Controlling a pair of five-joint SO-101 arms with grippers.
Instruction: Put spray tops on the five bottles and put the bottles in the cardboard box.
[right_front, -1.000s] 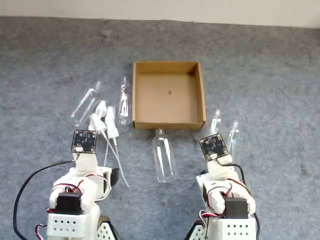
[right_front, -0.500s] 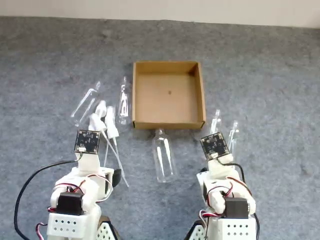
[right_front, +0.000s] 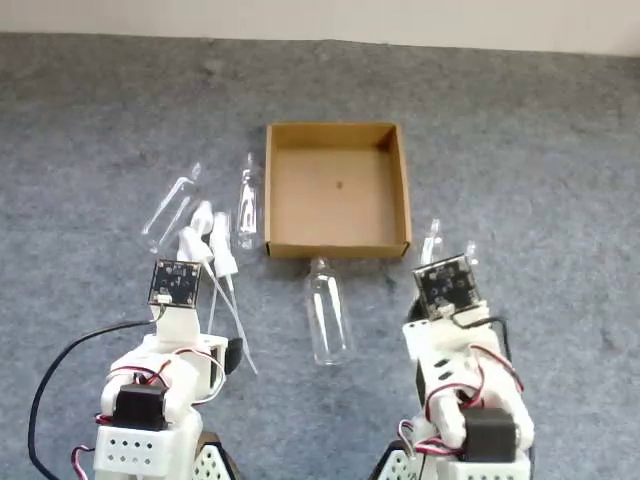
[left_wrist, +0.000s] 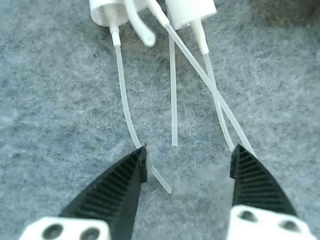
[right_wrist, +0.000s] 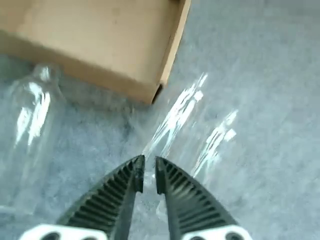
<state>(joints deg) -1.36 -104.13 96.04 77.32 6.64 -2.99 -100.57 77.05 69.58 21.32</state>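
Worktop seen from above and behind the two arms, none of the five bottles capped or boxed yet; the cardboard box sits open in the middle, nothing in it. The left gripper is spread wide and holds nothing; the spray tops lie straight ahead of it, heads away, their thin tubes trailing back toward it roughly in line with its reach, some tube ends lying between the jaws. The right gripper is closed to a narrow slit, also with nothing in it; two slim bottles lie just ahead, side by side, long axes pointing away from it, beside the box's near corner. A larger bottle lies between the arms, neck toward the box's near wall; two more bottles lie left of the box, beyond the tops. Judged from this layout, the left arm is nearer the tops and the right nearer the slim pair, though its jaws would need to open first.
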